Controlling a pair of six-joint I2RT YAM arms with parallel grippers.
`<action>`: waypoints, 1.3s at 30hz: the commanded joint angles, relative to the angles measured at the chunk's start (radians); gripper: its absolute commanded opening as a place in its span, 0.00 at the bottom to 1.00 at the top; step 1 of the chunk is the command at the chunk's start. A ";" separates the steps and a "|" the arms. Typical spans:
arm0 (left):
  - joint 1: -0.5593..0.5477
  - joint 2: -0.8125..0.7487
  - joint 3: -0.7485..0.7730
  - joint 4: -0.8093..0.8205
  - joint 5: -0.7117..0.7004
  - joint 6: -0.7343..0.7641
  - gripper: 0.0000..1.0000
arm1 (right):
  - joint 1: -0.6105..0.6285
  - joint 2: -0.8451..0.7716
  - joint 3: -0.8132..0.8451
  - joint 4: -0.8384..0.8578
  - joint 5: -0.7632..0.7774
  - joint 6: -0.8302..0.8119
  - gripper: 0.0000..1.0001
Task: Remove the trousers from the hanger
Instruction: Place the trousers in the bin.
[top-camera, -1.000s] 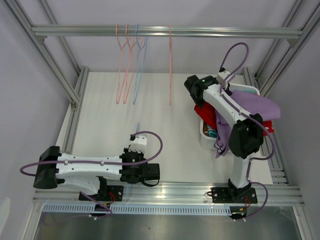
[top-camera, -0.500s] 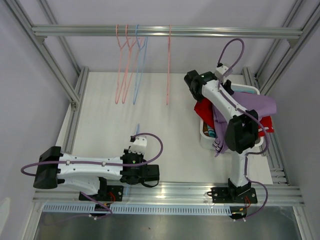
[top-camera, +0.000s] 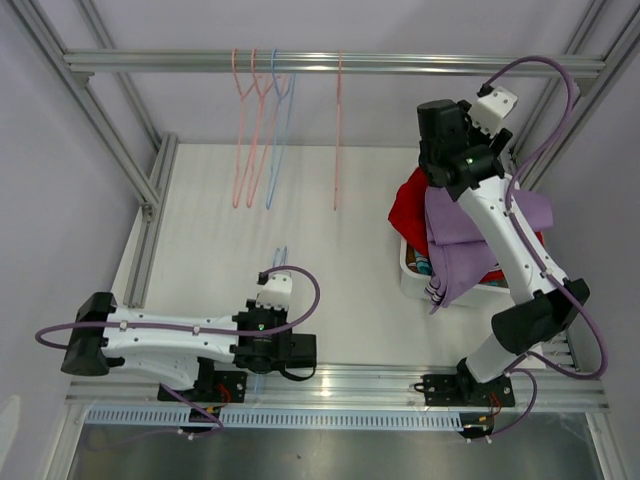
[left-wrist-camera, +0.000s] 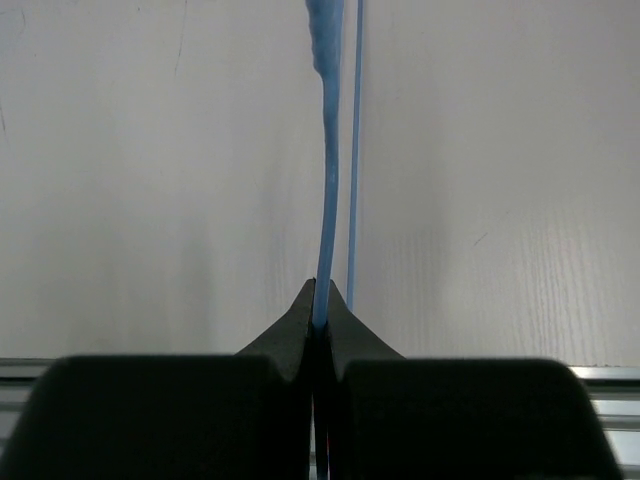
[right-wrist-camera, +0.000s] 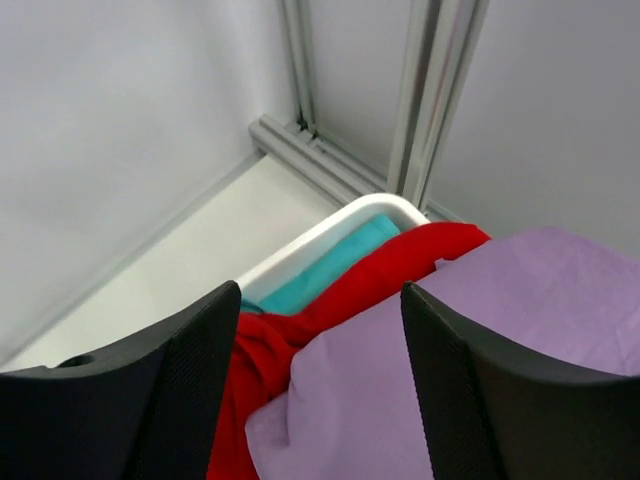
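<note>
On the right of the table, the white bin has the trousers heaped in it. The lavender pair is on top and spills over the near rim, the red pair bulges out at the left, and a bit of the teal pair shows by the wall. The right gripper hangs high over that pile, fingers spread wide with nothing between them; its wrist view looks out across lavender, red and teal cloth. Over on the left, the arm lies low along the near edge and the left gripper is pinched tight on a thin blue strip. The strip runs straight out from the fingertips over the bare tabletop, with a finer blue line just beside it — what it belongs to, I cannot tell. At the back, the rail carries three pink hangers and a blue hanger — all four bare.
</note>
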 joint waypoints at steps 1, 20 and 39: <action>-0.019 -0.012 0.050 -0.122 -0.021 -0.066 0.01 | 0.002 -0.038 -0.036 -0.071 -0.089 -0.005 0.67; -0.019 -0.118 0.176 -0.062 -0.012 0.107 0.01 | 0.045 -0.297 -0.250 -0.444 -0.264 0.325 0.00; -0.019 -0.218 0.145 -0.090 0.023 0.113 0.01 | -0.074 -0.205 -0.693 -0.189 -0.407 0.397 0.00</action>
